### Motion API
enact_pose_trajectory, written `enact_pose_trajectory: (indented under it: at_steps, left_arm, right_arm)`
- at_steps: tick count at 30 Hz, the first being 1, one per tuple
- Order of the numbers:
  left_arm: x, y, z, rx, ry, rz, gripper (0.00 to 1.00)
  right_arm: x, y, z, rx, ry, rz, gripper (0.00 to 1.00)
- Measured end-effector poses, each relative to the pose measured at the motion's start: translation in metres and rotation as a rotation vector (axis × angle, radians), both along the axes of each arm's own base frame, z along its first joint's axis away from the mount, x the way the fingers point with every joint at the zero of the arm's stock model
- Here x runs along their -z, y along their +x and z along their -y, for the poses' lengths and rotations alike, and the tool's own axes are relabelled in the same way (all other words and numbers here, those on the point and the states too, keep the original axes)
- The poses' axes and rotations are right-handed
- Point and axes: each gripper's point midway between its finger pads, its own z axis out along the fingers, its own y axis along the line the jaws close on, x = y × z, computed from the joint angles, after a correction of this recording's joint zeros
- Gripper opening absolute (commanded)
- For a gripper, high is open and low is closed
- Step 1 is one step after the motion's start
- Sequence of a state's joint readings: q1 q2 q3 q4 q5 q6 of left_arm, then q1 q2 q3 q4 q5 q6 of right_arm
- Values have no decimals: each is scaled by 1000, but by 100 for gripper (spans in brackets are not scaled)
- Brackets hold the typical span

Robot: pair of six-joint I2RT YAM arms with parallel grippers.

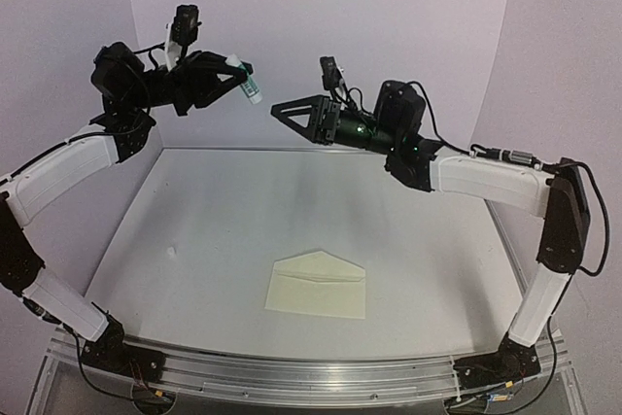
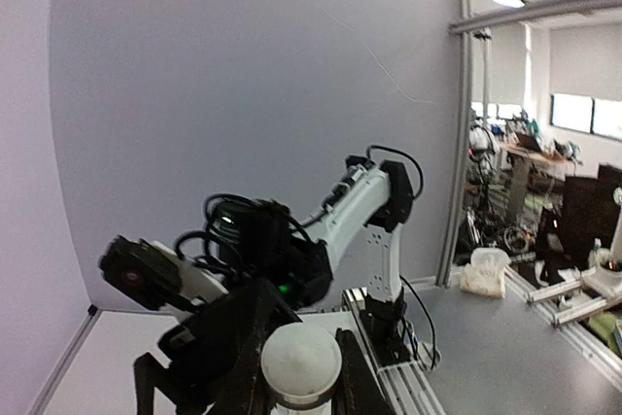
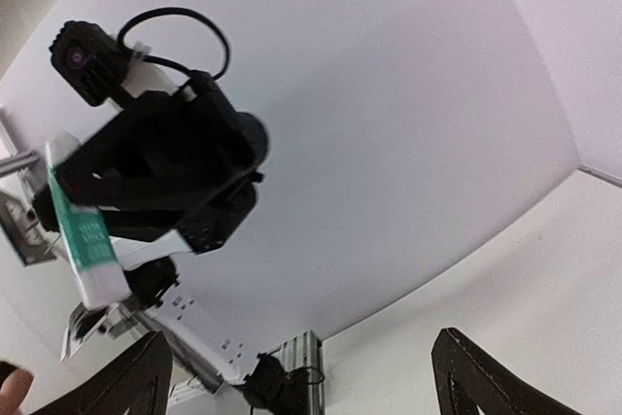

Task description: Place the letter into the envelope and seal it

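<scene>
One envelope [image 1: 317, 286], flat on the pale table [image 1: 194, 230], long axis left-to-right, flap at its far edge (letter unseen, perhaps inside), tabletop showing all round it, both grippers high above and beyond it: right gripper [image 1: 278, 112] closer, jaws wide and empty; left gripper [image 1: 229, 73] clamped on a glue stick [image 1: 251, 87].

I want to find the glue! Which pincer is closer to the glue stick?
Left. The left pincer holds the glue stick; the right pincer hangs open beside it, not touching.
</scene>
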State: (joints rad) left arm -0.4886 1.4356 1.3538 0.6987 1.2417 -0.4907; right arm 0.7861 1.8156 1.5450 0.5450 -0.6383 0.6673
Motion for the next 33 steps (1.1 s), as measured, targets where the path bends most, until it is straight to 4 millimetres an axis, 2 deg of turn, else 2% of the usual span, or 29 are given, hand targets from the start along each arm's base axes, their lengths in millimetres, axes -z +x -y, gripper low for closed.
enact_pose_trajectory:
  at_steps: [2,5,9,12,17,19,21,29,33]
  left_arm:
    - [-7,15,0,-55,-18,-75,0]
    - [-16,39,2,-120,-47,-213,0]
    - [-14,68,8,-163,-63,-397,0]
    - [-7,81,11,-179,-63,-483,0]
    - [-7,84,10,-181,-69,-526,0]
    - [-9,85,9,-181,-79,-530,0]
    - [-11,84,8,-178,-85,-526,0]
    - [-15,80,7,-161,-93,-516,0]
    - [-16,79,8,-156,-93,-517,0]
  right_arm:
    - [12,7,1,103,15,-39,90]
    - [17,2,-8,229,38,-43,84]
    - [-4,-18,-21,340,110,3,83]
    - [-26,-27,-22,374,175,31,81]
    - [-63,-23,-9,404,286,75,75]
    - [-71,-21,-5,414,314,78,72]
    - [-73,-17,-2,430,330,76,69]
    - [-74,0,9,466,370,-6,73]
    - [-70,10,7,466,371,-37,71]
